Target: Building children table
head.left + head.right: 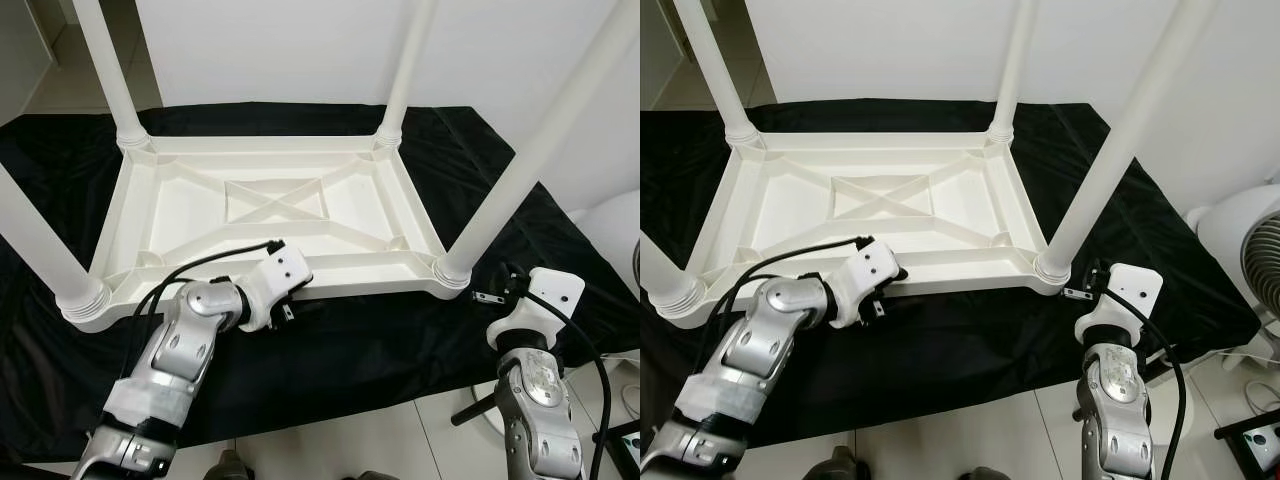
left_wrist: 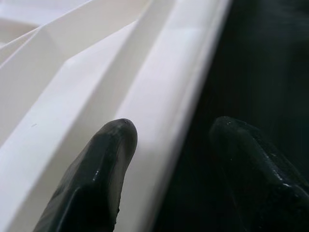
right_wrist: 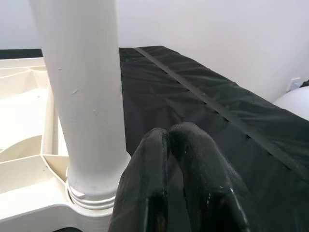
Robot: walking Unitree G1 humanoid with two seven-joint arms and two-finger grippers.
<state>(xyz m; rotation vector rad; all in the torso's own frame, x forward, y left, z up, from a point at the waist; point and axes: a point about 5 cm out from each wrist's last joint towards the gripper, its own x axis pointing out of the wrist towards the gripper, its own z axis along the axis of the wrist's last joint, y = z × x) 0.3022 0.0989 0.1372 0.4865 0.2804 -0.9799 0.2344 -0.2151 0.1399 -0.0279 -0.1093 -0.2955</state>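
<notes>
A white plastic children's table lies upside down on a black cloth, its near rim facing me. All its legs stand upright in the corners, among them the near right leg and the near left leg. My left gripper is open at the middle of the near rim. One finger lies over the white rim and the other finger over the cloth outside it. My right gripper is shut on nothing, just right of the near right leg's base.
The black cloth covers a work table under the white table and reaches past it on all sides. Pale floor tiles show at my feet. A white fan stands at the right, and a white wall rises behind.
</notes>
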